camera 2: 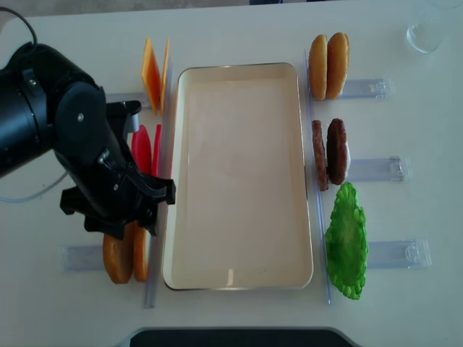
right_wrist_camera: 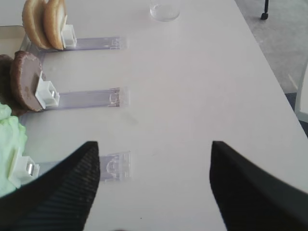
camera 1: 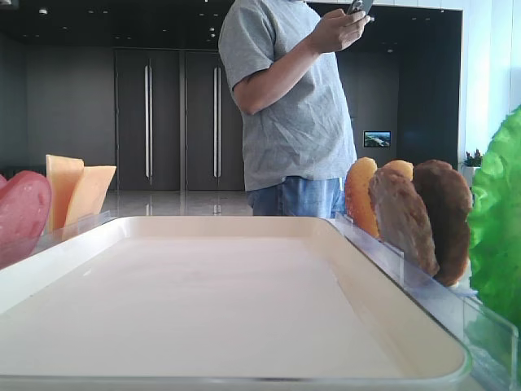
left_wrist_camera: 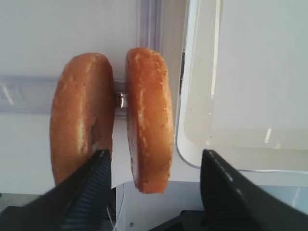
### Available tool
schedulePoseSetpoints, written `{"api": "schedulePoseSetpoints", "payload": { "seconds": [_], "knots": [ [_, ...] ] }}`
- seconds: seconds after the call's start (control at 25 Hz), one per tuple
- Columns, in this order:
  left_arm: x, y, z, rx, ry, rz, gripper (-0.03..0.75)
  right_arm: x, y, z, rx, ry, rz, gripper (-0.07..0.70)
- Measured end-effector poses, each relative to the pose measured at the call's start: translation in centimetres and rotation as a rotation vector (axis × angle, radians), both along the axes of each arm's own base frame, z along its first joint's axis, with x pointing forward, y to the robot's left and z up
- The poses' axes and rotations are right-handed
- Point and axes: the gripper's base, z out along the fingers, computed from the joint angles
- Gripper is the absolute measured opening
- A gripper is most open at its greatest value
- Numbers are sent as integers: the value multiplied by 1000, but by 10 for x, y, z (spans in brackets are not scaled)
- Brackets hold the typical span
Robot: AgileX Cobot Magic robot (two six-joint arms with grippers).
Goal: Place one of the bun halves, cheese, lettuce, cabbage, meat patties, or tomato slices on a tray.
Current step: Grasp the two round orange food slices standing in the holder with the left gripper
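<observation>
Two golden-brown bun halves stand on edge in a clear rack just left of the cream-white tray. My left gripper is open around the bun half nearer the tray, whose other half lies behind my left finger. From above, the left arm covers the tops of these bun halves. The tray holds nothing. Cheese and tomato slices stand to its left, while to its right are more bun halves, meat patties and lettuce. My right gripper is open over bare table.
Clear plastic racks stick out to the right of the food. A glass stands at the far right corner. A person in a grey shirt stands behind the table. The table edge runs along the right.
</observation>
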Motion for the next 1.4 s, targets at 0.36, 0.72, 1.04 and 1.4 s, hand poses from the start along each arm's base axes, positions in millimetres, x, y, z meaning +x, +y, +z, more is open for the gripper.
{"api": "schedulePoseSetpoints", "payload": {
  "seconds": [0.36,0.72,1.04,1.4],
  "knots": [
    [3,-2,0,-23,-38,-3,451,0,0,0,0,0,0,465],
    [3,-2,1,-20,-27,-1,451,0,0,0,0,0,0,465],
    [2,-2,-1,-9,-12,0,451,0,0,0,0,0,0,465],
    [9,-6,-21,37,60,0,451,0,0,0,0,0,0,465]
  ]
}}
